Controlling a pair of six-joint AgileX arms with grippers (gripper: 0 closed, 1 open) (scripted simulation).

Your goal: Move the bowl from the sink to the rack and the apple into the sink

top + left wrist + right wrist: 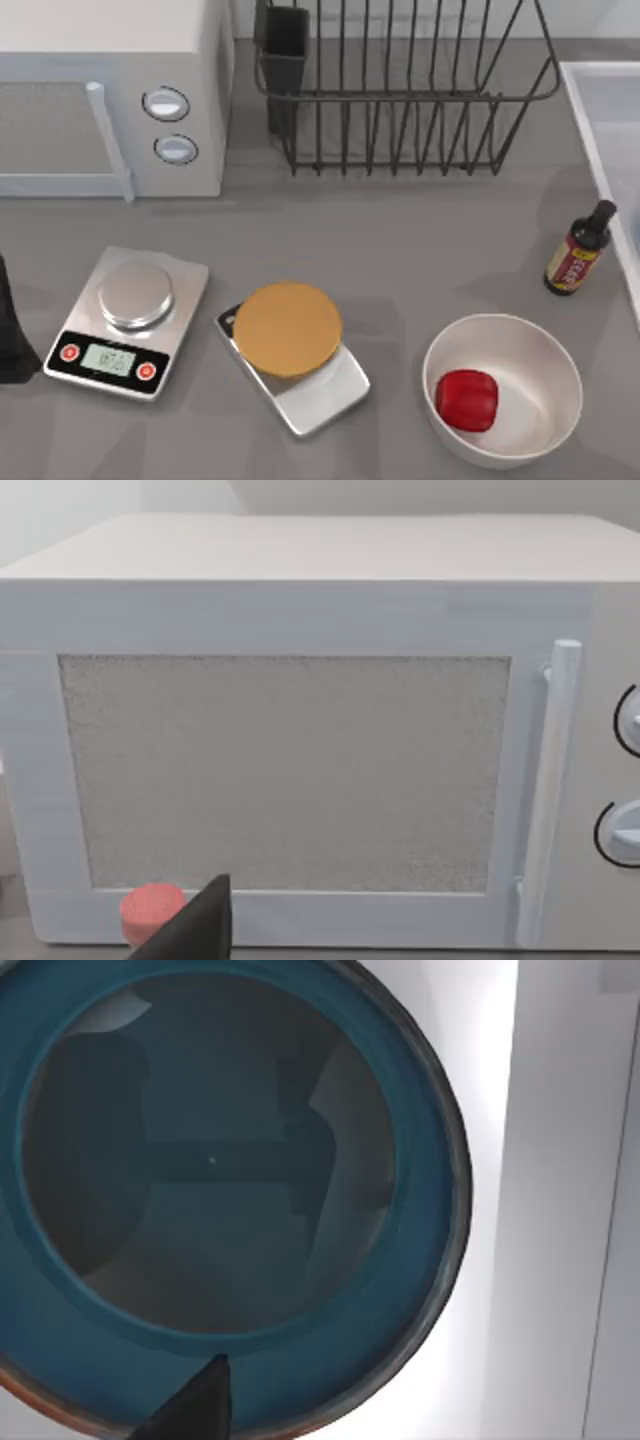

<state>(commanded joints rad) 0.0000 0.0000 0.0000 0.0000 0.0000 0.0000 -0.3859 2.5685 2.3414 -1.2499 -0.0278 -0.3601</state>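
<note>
The teal-blue bowl (210,1190) with its reddish-orange rim lies in the white sink (480,1160), seen from straight above in the right wrist view. My right gripper (195,1410) hovers over the bowl, apart from it, and casts a shadow inside. In the top view the sink's pale edge (598,150) runs along the right side. The black wire rack (400,90) stands at the back with its utensil cup (285,45) at the left corner. The red apple (467,399) rests in a white bowl (530,365) at the front right. My left arm (12,330) is parked at the far left.
A white microwave (110,90) fills the back left and faces the left gripper (190,935). A silver scale (130,320) and a second scale with an orange disc (288,328) sit at the front. A dark bottle (578,252) stands beside the sink.
</note>
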